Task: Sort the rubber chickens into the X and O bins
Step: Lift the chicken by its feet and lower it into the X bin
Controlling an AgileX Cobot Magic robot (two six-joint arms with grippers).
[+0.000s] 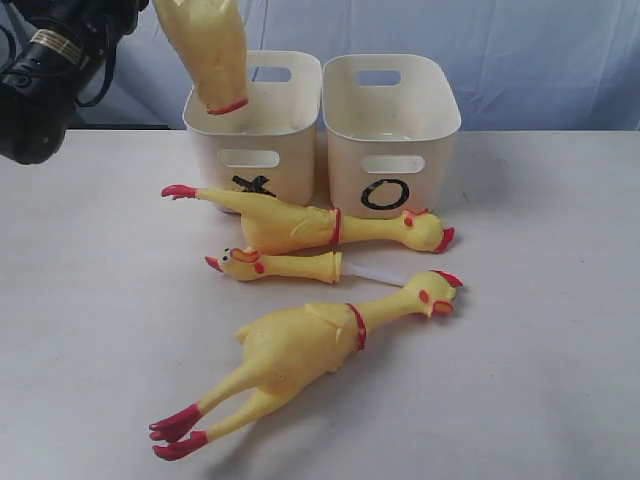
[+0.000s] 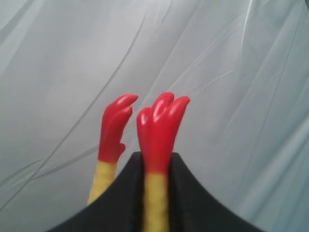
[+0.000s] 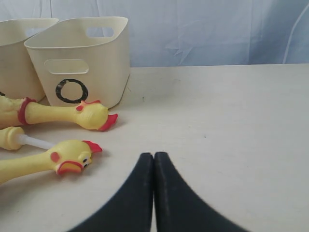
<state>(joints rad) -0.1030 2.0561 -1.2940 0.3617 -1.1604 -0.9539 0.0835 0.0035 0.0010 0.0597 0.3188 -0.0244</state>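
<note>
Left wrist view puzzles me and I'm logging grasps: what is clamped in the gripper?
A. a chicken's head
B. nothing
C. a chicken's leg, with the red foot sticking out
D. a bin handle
C: a yellow leg ending in a red foot is pinched in the left gripper, and the exterior view shows the chicken body hanging over the X bin.

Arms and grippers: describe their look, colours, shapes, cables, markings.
The left arm is bulky and black, with looping black cables and a pale printed label. The left gripper and right gripper have smooth black fingers, broad at the base, tapering to narrow tips.
</note>
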